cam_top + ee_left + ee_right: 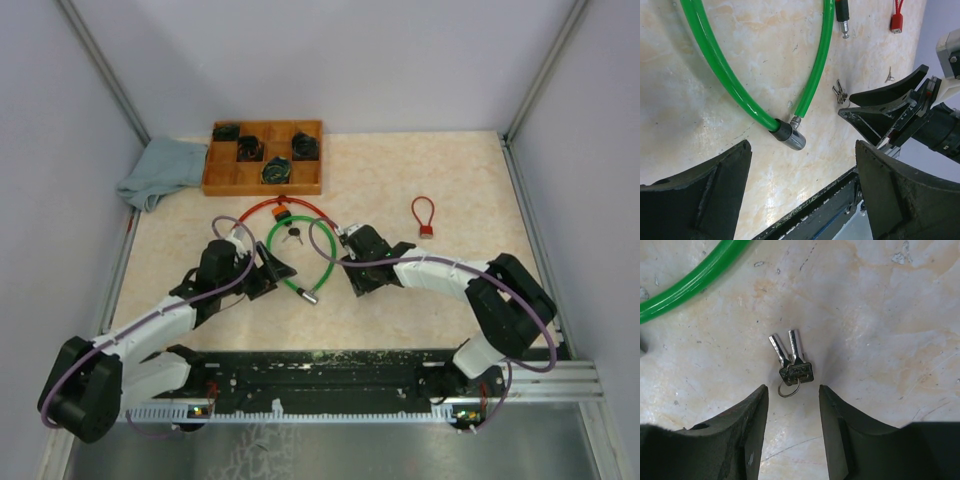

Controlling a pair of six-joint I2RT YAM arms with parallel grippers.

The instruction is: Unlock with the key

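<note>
Keys: two small silver keys (792,362) on one ring lie flat on the table (450,290), just right of the green cable lock's right strand and apart from it.
Green cable lock (725,75): lies in a loop on the table midway between the two arms, with the closed bend away from them.
Barrel (791,137): the silver barrel caps the thick strand at the near end of the loop. The thin strand's metal pin touches its side; whether it is seated in the barrel cannot be told.
Right pincer (792,390): released, jaws apart and grasping nothing. It hangs low over the table on the lock's right, with the keys just beyond its fingertips.
Left pincer (802,145): released, jaws wide apart and grasping nothing. It is poised above the lock's barrel end.
Red cable lock (290,203): arcs around the far side of the green loop.
Small red lock (424,215): well to the right of the green loop.
Wooden tray (225,180): beyond the green loop, near the back wall.
Cloth (160,170): against the tray's left side.
</note>
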